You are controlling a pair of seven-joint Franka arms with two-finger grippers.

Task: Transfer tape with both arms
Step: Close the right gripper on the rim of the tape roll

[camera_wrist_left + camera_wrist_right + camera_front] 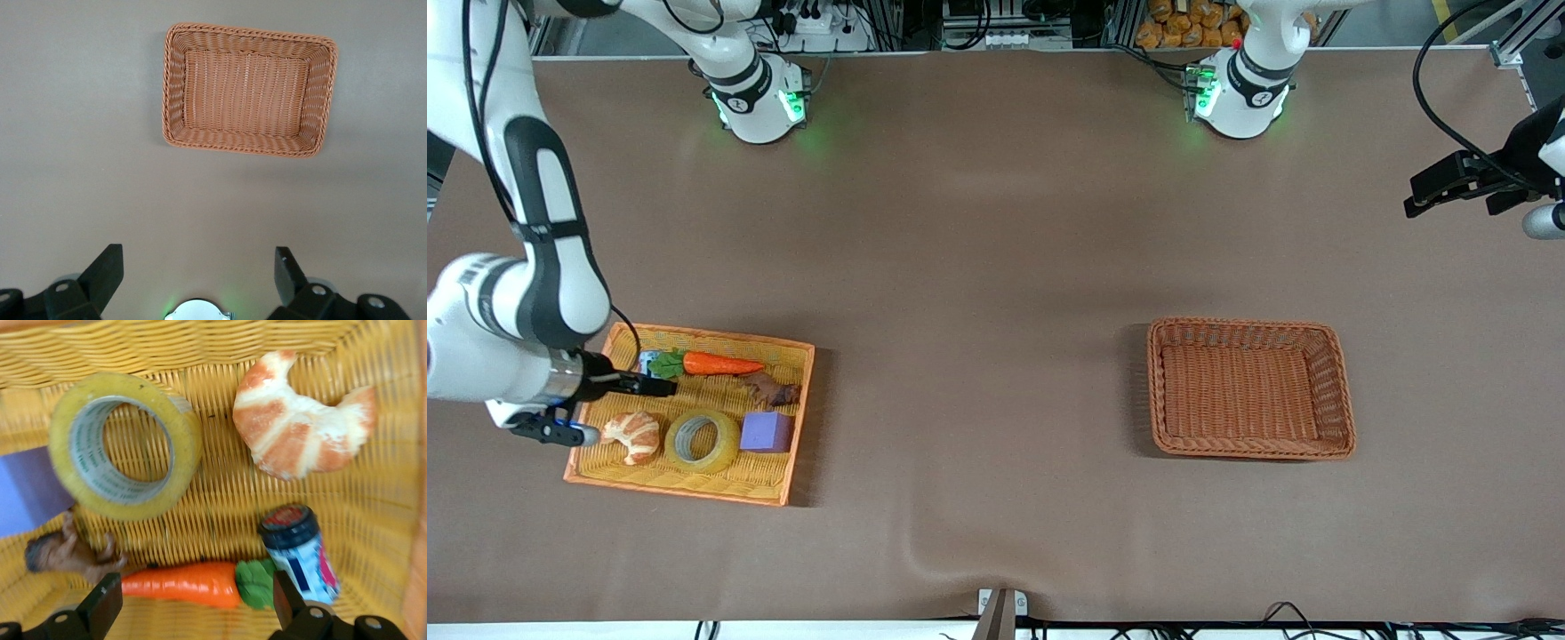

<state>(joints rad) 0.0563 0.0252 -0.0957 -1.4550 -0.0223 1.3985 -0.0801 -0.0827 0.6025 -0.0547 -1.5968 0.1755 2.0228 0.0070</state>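
Observation:
The tape (727, 444), a yellowish ring with a pale grey core, lies flat in the yellow basket (694, 486) at the right arm's end of the table. It sits between a croissant (633, 436) and a purple cube (767, 432). My right gripper (660, 388) hangs open over this basket, above the carrot, with nothing between its fingers. The right wrist view shows the tape (181, 447) a little way off from the open right gripper (195, 587). My left gripper (1416, 197) waits open and empty, high at the left arm's end of the table, also seen open in its own view (198, 259).
The yellow basket also holds a carrot (720, 364), a small can (647, 363) and a brown figure (769, 389). An empty brown wicker basket (1165, 391) stands toward the left arm's end and appears in the left wrist view (173, 87). Bare brown tabletop lies between the baskets.

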